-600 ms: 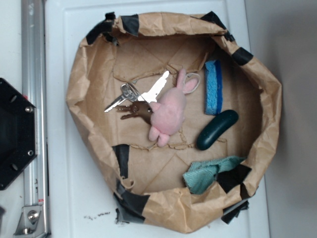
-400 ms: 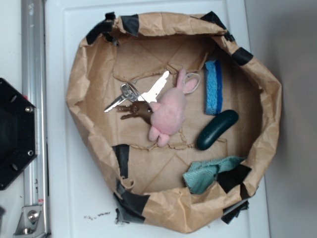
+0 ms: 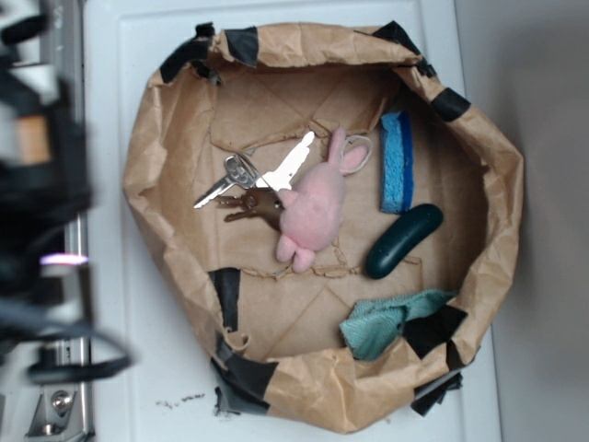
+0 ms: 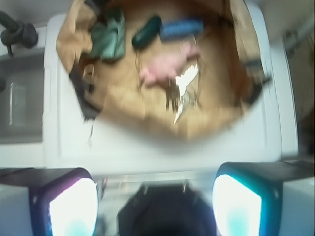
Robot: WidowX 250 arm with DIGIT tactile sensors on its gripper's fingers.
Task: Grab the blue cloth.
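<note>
Inside paper bowl (image 3: 156,175), blue cloth (image 3: 382,322) by rim, gripper (image 4: 155,206) spread wide, no legible text.

1. The blue cloth (image 3: 386,322) lies against the raised wall of the paper bag (image 3: 304,396), which crowds it on the near and right sides.
2. A dark green pickle toy (image 3: 403,240) sits just beyond the cloth.
3. Bare paper lies left of the cloth, toward the pink bunny (image 3: 316,207).
</note>
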